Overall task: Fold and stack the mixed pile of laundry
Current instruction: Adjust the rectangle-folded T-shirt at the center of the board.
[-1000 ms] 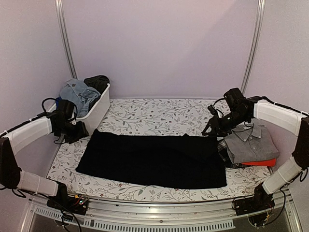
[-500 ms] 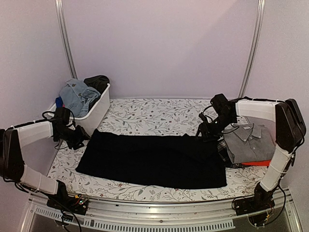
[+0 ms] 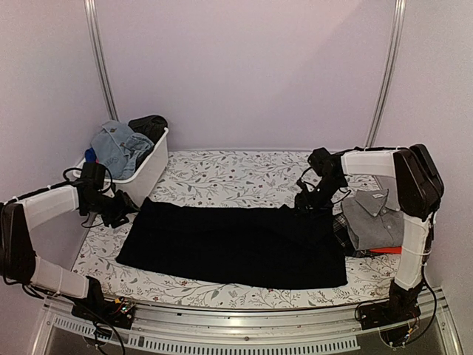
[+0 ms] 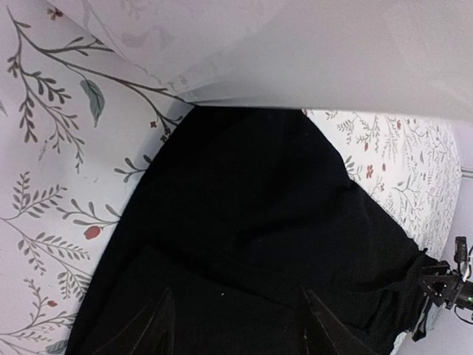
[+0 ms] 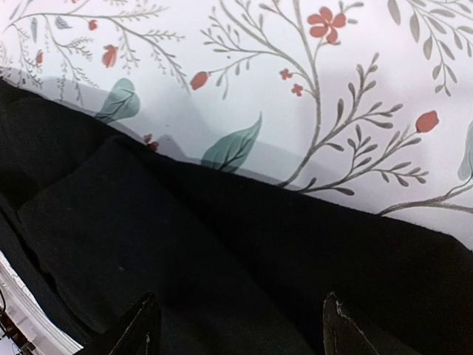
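Several blue denim and black garments (image 3: 122, 146) fill the white tub (image 3: 151, 170); both arms' jaws stand open, empty, over the black cloth (image 3: 236, 244) on the desk (image 3: 222, 177)

No legible text — none anywhere

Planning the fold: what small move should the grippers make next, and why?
Probably lower and pinch the far edge: left gripper and right gripper hang open over the far corners of the black garment, which lies spread flat.
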### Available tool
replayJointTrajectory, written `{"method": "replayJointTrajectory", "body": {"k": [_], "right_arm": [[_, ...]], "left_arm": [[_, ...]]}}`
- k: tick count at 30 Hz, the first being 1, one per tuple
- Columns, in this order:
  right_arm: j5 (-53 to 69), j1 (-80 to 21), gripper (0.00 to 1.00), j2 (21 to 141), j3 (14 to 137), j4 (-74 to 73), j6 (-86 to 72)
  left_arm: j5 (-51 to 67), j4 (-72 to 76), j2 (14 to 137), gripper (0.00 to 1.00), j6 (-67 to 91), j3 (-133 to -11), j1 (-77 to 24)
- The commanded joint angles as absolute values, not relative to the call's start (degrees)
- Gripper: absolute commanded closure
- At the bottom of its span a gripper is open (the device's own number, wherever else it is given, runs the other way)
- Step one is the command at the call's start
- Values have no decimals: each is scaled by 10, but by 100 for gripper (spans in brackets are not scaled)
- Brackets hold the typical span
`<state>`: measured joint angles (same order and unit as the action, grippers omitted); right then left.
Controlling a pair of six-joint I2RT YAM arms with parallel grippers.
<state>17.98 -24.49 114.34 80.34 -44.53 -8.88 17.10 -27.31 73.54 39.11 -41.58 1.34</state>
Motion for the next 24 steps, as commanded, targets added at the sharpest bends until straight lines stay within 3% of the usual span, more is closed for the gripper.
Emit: {"method": "replayJointTrajectory", "body": {"k": [1, 5, 9, 12, 15, 21, 24], "right_arm": [[149, -249, 27, 1171, 825, -475, -78], [191, -249, 41, 1171, 819, -472, -75], [274, -252, 62, 1145, 822, -471, -67], [316, -258, 85, 1123, 822, -481, -58], [331, -269, 99, 1110, 815, -496, -47], [386, -318, 100, 1060, 775, -498, -37], [393, -356, 93, 1049, 743, -494, -38]], "left_arm": [[169, -259, 715, 45, 370, -439, 10], [170, -260, 713, 45, 365, -444, 8], [167, -263, 713, 45, 358, -449, 7], [166, -263, 716, 45, 353, -452, 8], [166, -262, 719, 44, 348, -456, 8], [169, -260, 715, 45, 329, -455, 7], [163, -265, 711, 44, 320, -454, 7]]}}
